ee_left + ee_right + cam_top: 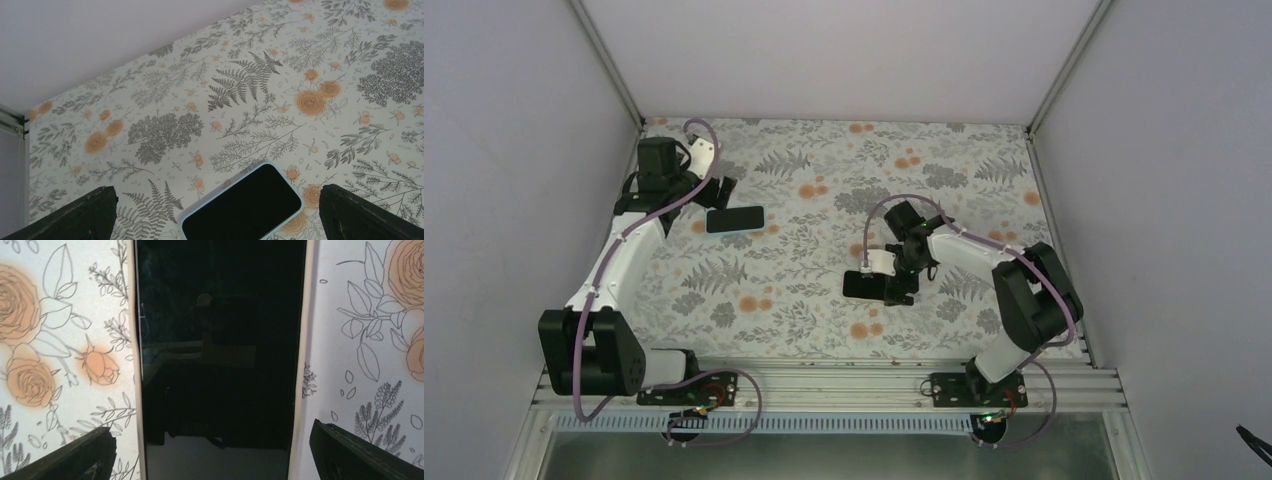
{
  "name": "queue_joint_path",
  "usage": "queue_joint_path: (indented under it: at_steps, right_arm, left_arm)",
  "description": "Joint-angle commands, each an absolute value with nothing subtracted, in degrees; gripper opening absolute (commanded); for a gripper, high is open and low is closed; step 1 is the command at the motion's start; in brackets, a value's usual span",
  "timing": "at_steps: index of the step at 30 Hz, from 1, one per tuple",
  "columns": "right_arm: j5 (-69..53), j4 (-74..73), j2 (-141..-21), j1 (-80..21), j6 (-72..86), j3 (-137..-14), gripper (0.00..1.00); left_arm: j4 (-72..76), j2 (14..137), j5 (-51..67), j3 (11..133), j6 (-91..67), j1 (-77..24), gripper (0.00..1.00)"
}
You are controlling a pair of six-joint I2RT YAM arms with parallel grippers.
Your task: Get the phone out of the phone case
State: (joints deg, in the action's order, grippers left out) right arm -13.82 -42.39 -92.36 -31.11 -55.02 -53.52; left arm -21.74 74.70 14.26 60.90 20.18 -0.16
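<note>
**Right claw spread wide over the cased phone, left claw wide beside a second slab**

Nearest, the right claw (pixel 211 440) hangs low over the phone (pixel 220 340), fingers wide apart outside its long edges, gripping nothing, probably lined up to close across the pale case (pixel 300 340). The glossy screen sits inside that rim, flat on the table (pixel 804 150), so the phone is not out yet. Farther back on the left, the left claw (pixel 216 192) is also wide and empty. A blue-rimmed slab (pixel 242 205) lies just ahead between its fingers, untouched. It looks like a cased phone, not a bare shell.
</note>
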Motion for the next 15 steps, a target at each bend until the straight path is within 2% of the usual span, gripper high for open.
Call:
queue_joint_path:
  at_steps: [1,11,15]
  right_arm:
    - [-14.63,-39.64,-94.31,-31.61,-52.62,-54.76,1.00]
    - [-14.09,-39.88,-97.02,-32.72,-51.04,-54.38,1.00]
    - [-8.11,-35.57,-95.91,-34.24,-49.64,-51.05,1.00]
  left_arm:
    - [-22.58,75.30,14.62,62.36,20.91,0.00,1.00]
    - [-22.78,76.14,14.45,62.25,21.27,-0.02,1.00]
    - [-23.00,76.71,14.78,62.55,21.18,-0.03,1.00]
